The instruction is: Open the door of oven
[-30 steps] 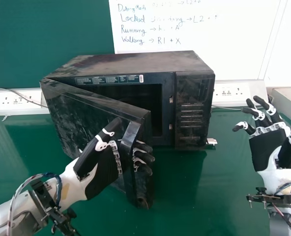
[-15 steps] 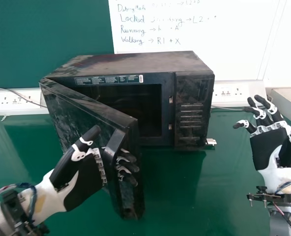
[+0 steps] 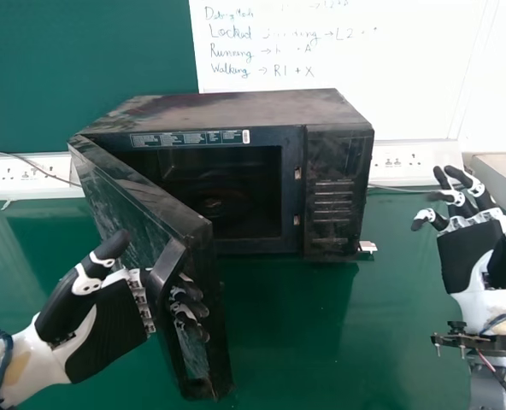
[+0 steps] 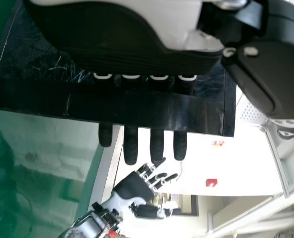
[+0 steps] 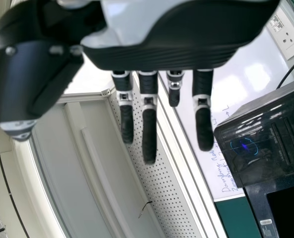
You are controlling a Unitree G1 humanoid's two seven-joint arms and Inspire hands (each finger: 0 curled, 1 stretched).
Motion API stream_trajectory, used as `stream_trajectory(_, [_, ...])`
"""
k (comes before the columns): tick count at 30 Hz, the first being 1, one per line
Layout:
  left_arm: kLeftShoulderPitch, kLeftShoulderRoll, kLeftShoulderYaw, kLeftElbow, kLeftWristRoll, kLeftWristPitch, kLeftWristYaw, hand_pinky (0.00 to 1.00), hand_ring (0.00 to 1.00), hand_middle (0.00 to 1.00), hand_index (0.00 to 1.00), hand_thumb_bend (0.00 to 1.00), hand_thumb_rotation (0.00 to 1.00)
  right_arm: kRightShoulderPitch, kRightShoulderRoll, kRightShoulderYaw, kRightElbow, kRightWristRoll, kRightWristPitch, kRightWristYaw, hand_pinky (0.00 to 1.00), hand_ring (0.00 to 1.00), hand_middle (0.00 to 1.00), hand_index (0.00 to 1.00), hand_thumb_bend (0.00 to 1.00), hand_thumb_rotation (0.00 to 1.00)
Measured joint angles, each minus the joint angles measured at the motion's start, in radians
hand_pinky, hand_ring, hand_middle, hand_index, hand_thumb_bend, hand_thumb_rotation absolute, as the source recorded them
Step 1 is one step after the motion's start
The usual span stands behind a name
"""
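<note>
From where I stood, the left robot hand (image 3: 108, 329) was engaged with the handle (image 3: 162, 286) of the oven door (image 3: 116, 205). Its fingers passed between handle and door and bent round the handle, their tips emerging on the far side from the palm. The fingers were set side by side with narrow gaps; the thumb was raised, apart from the handle. The palm lay close beside the handle, and the forearm sloped up toward it from the robot's left.

The door stood partly open, hinged at the oven's left side, its free edge swung out toward the robot. The oven (image 3: 236, 107) sat on the green bench (image 3: 321, 342), beyond the left robot hand and mostly to its right. Its dark cavity (image 3: 240, 192) was exposed between the door and the control panel (image 3: 337, 188).

The right robot hand (image 3: 468, 256) was held well apart from the left, to the right of the oven and touching nothing. Its fingers were spread and slightly bent, pointing away from the robot, with the thumb raised. Beyond both robot hands, a whiteboard (image 3: 407, 85) stood behind the oven.
</note>
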Motion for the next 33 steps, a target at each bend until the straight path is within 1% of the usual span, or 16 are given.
stream_trajectory(3, [-0.002,0.003,0.011,0.057,0.041,-0.08,-0.099,0.27,0.31,0.42,0.67,0.91,0.66,0.0,-0.001,-0.001,-0.001,0.0,0.003,0.0,0.43,0.48,0.58,0.69,1.0,0.79])
stream_trajectory(5, [-0.002,0.022,0.034,0.092,0.046,-0.103,-0.159,0.28,0.32,0.42,0.68,0.89,0.66,-0.001,-0.001,-0.003,-0.001,0.0,0.004,-0.002,0.43,0.48,0.58,0.69,1.0,0.78])
stream_trajectory(7, [-0.002,0.026,0.058,0.126,0.06,-0.136,-0.218,0.27,0.32,0.42,0.68,0.89,0.75,-0.001,-0.002,-0.006,-0.001,0.002,0.004,-0.002,0.44,0.48,0.59,0.69,1.0,0.78])
stream_trajectory(10, [-0.002,-0.007,0.072,0.17,0.086,-0.197,-0.282,0.3,0.36,0.46,0.7,0.94,0.82,-0.001,-0.002,-0.008,-0.001,0.005,0.004,0.001,0.44,0.48,0.58,0.68,1.0,0.77])
stream_trajectory(13, [-0.001,-0.024,0.105,0.237,0.092,-0.264,-0.379,0.39,0.44,0.53,0.75,0.94,0.89,-0.001,-0.002,-0.009,-0.001,0.005,0.005,0.002,0.44,0.48,0.58,0.69,1.0,0.78])
stream_trajectory(16, [-0.007,-0.034,0.138,0.308,0.103,-0.337,-0.477,0.33,0.42,0.52,0.7,0.98,0.99,-0.001,-0.003,-0.01,-0.001,0.005,0.005,0.002,0.44,0.48,0.58,0.69,1.0,0.78])
stream_trajectory(18, [-0.021,-0.045,0.149,0.35,0.107,-0.379,-0.529,0.3,0.39,0.51,0.72,1.0,1.0,-0.001,-0.003,-0.01,-0.001,0.005,0.005,0.002,0.43,0.48,0.58,0.69,1.0,0.78])
stream_trajectory(20, [-0.034,-0.045,0.15,0.382,0.106,-0.39,-0.571,0.27,0.36,0.48,0.73,1.0,0.99,-0.002,-0.003,-0.01,-0.001,0.004,0.005,0.002,0.43,0.48,0.58,0.69,1.0,0.78])
stream_trajectory(21, [-0.039,-0.045,0.15,0.39,0.107,-0.39,-0.583,0.24,0.33,0.46,0.73,1.0,0.96,-0.002,-0.003,-0.01,-0.001,0.004,0.005,0.002,0.43,0.48,0.58,0.69,1.0,0.78])
stream_trajectory(23, [-0.041,-0.045,0.15,0.396,0.106,-0.383,-0.593,0.22,0.3,0.4,0.67,0.97,0.8,-0.002,-0.003,-0.01,-0.001,0.004,0.005,0.002,0.44,0.48,0.59,0.69,1.0,0.78])
stream_trajectory(25, [-0.034,-0.04,0.159,0.391,0.105,-0.353,-0.592,0.2,0.28,0.37,0.59,0.91,0.44,-0.002,-0.003,-0.01,-0.001,0.004,0.005,0.002,0.43,0.48,0.59,0.69,1.0,0.78])
stream_trajectory(26, [-0.021,-0.03,0.169,0.382,0.102,-0.325,-0.587,0.21,0.29,0.42,0.54,0.72,0.23,-0.002,-0.003,-0.01,-0.001,0.004,0.005,0.002,0.43,0.48,0.59,0.69,1.0,0.78])
stream_trajectory(27, [-0.007,-0.013,0.181,0.374,0.09,-0.29,-0.579,0.19,0.28,0.44,0.51,0.63,0.12,-0.002,-0.003,-0.01,-0.001,0.004,0.005,0.002,0.43,0.48,0.59,0.69,1.0,0.78])
stream_trajectory(28, [0.01,0.018,0.192,0.369,0.073,-0.24,-0.572,0.16,0.25,0.46,0.5,0.58,0.06,-0.002,-0.003,-0.01,-0.001,0.004,0.005,0.002,0.43,0.48,0.59,0.69,1.0,0.78])
stream_trajectory(30, [0.036,0.079,0.218,0.358,0.046,-0.15,-0.558,0.13,0.22,0.47,0.49,0.54,0.01,-0.002,-0.003,-0.011,-0.001,0.004,0.005,0.003,0.44,0.48,0.59,0.69,1.0,0.78])
stream_trajectory(33, [0.06,0.126,0.255,0.339,0.035,-0.08,-0.544,0.11,0.18,0.47,0.48,0.53,0.0,-0.002,-0.003,-0.011,-0.001,0.004,0.005,0.004,0.43,0.48,0.59,0.69,1.0,0.79])
